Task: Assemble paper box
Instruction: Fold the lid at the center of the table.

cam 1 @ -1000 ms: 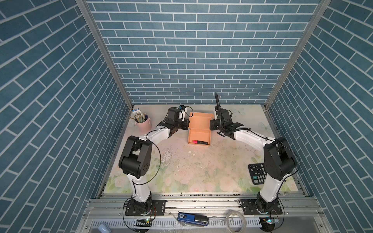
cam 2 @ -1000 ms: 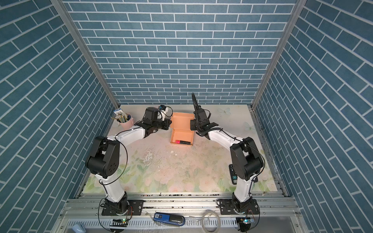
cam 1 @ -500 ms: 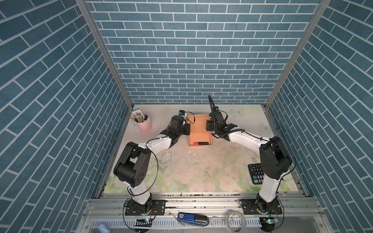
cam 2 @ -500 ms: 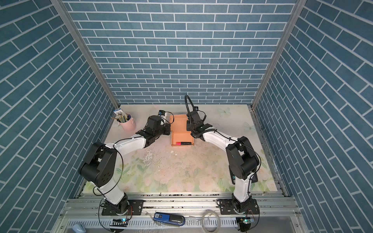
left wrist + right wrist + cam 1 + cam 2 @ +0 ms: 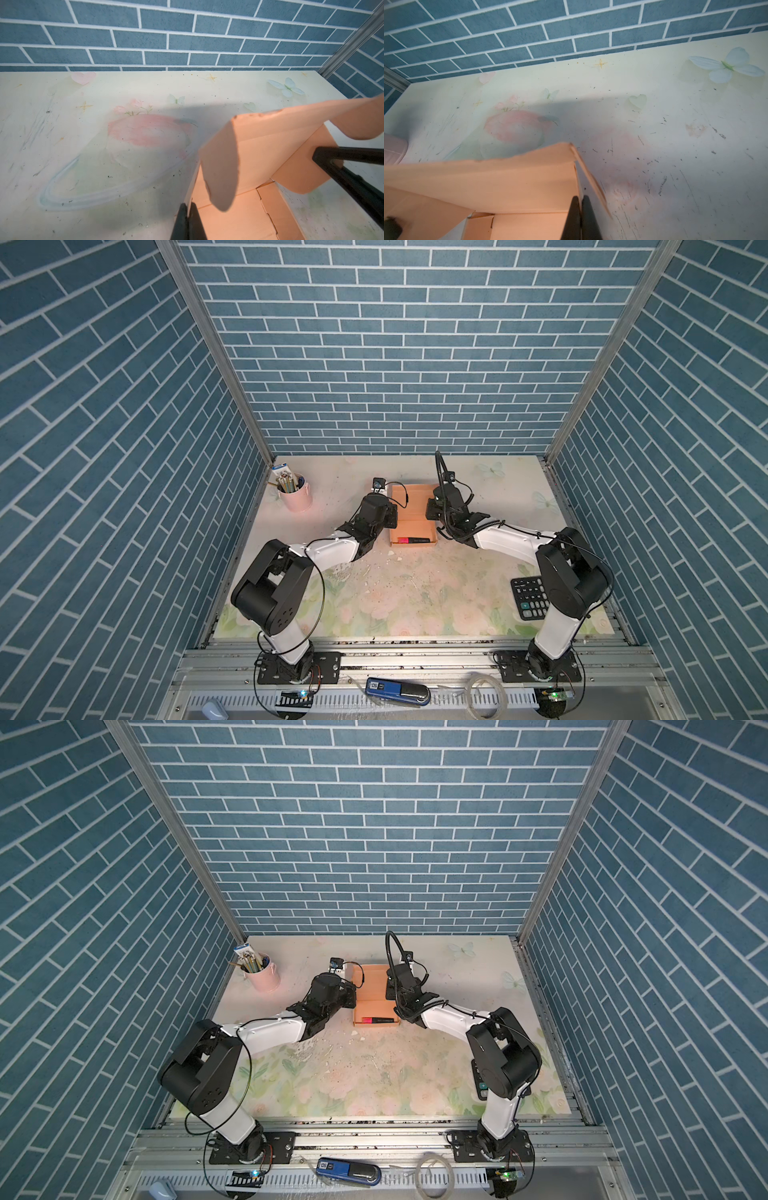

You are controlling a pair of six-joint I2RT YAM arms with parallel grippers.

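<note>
Two claws are closed narrow, each one on a side flap of the paper box's raised lid. In the left wrist view the left claw (image 5: 188, 220) has its fingers pressed together, and the edge of the lid's left side flap runs in between them. In the right wrist view the right claw (image 5: 581, 218) pinches the lid's right side flap in the same way.

The paper box sits open on the counter (image 5: 415, 597), in the middle of the far half, and both top views show it between the two claws. Its lid (image 5: 270, 128) is raised at the far side and tilted, and a rounded side tab (image 5: 222, 170) hangs loose from it. Inside the box, against the near wall, lies a pink-and-black marker (image 5: 413, 539).

A pink cup (image 5: 296, 499) with pens stands in the far left corner of the counter, well apart from the box. A black calculator (image 5: 528, 597) lies near the right edge, toward the near side.
</note>
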